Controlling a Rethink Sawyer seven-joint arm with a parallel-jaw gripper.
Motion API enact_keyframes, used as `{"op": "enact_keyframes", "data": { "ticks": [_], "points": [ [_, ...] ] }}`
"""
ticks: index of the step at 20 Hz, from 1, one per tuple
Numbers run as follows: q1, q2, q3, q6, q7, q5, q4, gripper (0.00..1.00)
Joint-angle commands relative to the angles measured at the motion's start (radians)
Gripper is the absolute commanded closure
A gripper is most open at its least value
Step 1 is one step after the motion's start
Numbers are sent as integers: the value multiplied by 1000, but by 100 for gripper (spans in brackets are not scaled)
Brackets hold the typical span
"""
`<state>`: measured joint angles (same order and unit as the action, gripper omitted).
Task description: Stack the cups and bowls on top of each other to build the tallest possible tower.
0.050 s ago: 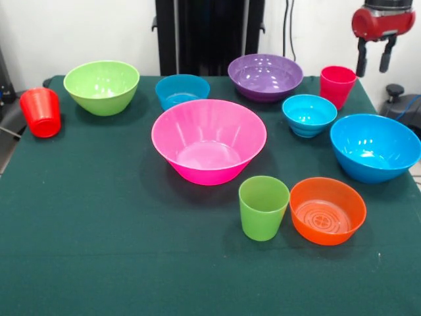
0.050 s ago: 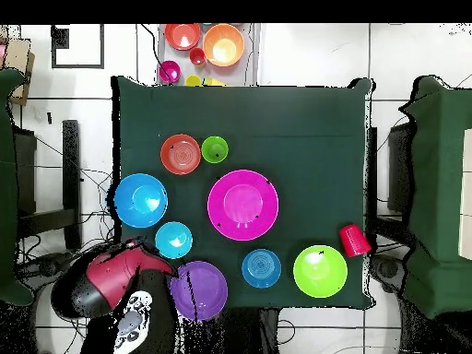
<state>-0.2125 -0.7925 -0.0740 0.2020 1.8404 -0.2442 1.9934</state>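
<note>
Front view shows the red gripper [image 1: 377, 58] at upper right, fingers apart and empty; nothing is stacked yet, with the wide glossy hot pink plastic bowl [image 1: 209, 139] at centre. Best descend squarely over a rim, probably the nearby crimson-pink tapered cup [image 1: 337, 85]

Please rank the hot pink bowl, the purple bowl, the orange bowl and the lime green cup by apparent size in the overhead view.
1. hot pink bowl
2. purple bowl
3. orange bowl
4. lime green cup
</note>
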Motion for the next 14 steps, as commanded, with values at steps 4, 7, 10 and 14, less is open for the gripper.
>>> {"op": "enact_keyframes", "data": {
  "ticks": [4, 7, 10, 14],
  "points": [
    [123, 168, -46, -166, 101, -84, 99, 0],
    [128, 176, -39, -155, 76, -104, 91, 0],
    [113, 153, -32, -124, 79, -103, 98, 0],
    [114, 80, -49, -80, 89, -90, 142, 0]
  ]
}}
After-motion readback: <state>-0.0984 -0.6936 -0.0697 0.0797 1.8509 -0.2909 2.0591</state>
